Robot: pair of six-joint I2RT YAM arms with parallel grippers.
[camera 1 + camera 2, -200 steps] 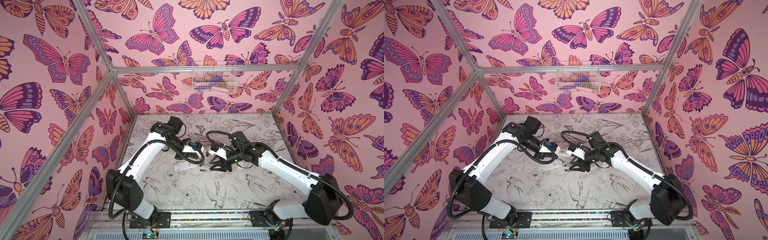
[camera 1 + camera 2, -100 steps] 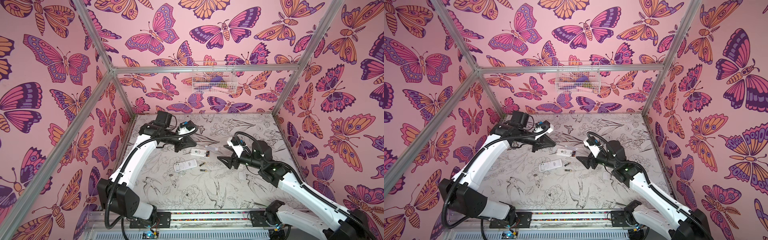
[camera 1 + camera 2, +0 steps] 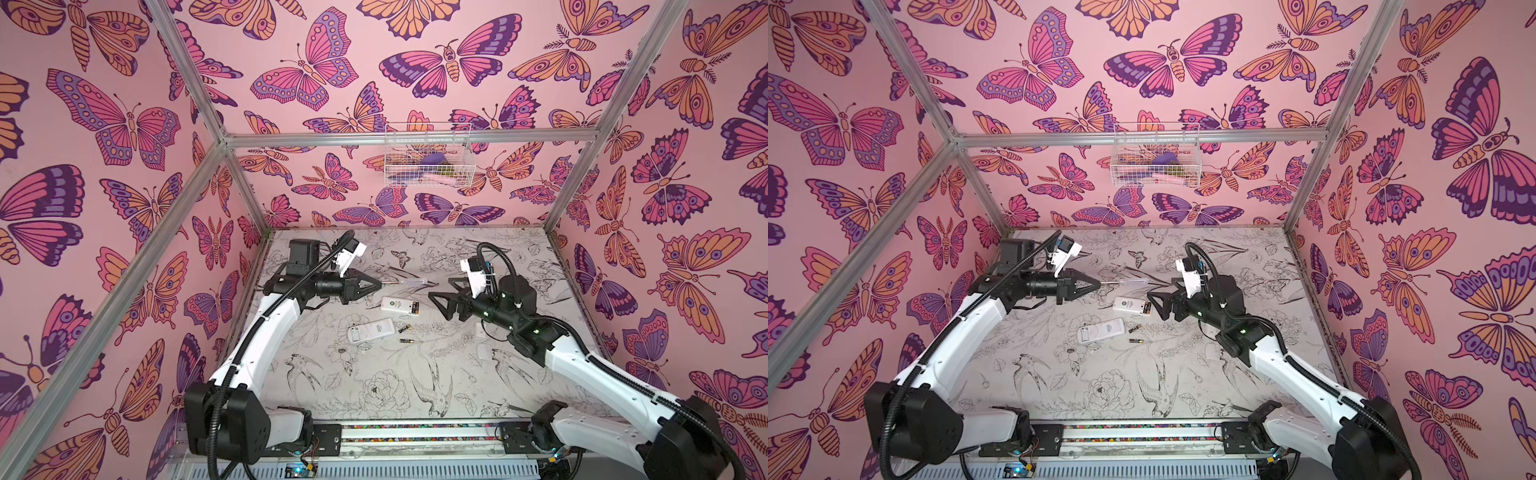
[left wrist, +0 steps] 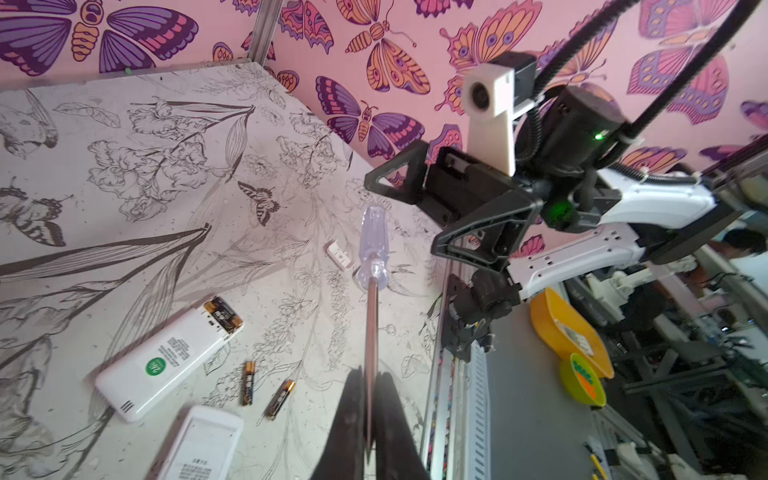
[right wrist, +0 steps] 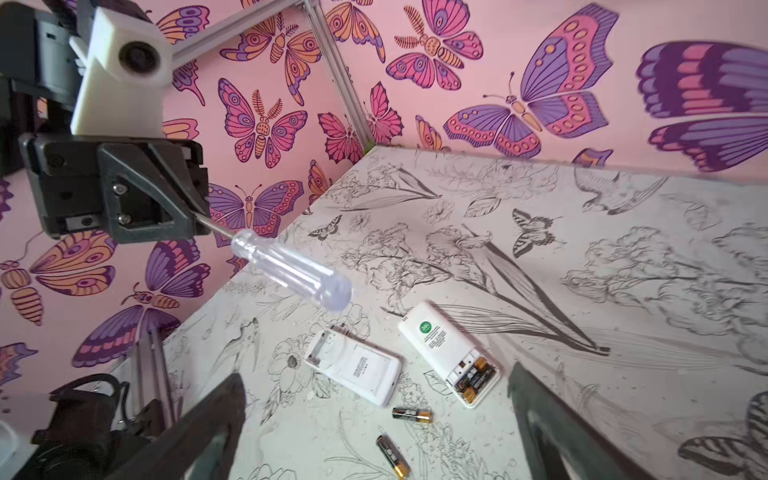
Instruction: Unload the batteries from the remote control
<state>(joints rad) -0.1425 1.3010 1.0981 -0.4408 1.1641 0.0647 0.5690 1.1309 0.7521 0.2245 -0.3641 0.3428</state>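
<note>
Clamping the bare metal shaft of a screwdriver (image 4: 375,249), the left gripper (image 3: 378,284) is fully closed and holds the tool roughly level above the worktop (image 3: 374,395), its clear handle pointing toward the other arm. The right gripper (image 3: 439,287) hangs facing it, jaws spread wide with nothing between them.

Below the two grippers, about the middle of the worktop, two white remotes lie face down with their covers off. The empty remote (image 5: 357,370), nearer the front edge, shows a bare compartment. Two loose batteries (image 5: 411,413) rest on the worktop just beside it, slightly apart from each other. The loaded remote (image 5: 446,349) has seated batteries (image 5: 473,376) in its open end, two by the look of it.

The job looks about half done: one remote is emptied, the other opened but not yet unloaded. A small white piece (image 4: 340,255), probably a cover, lies toward the right edge.
</note>
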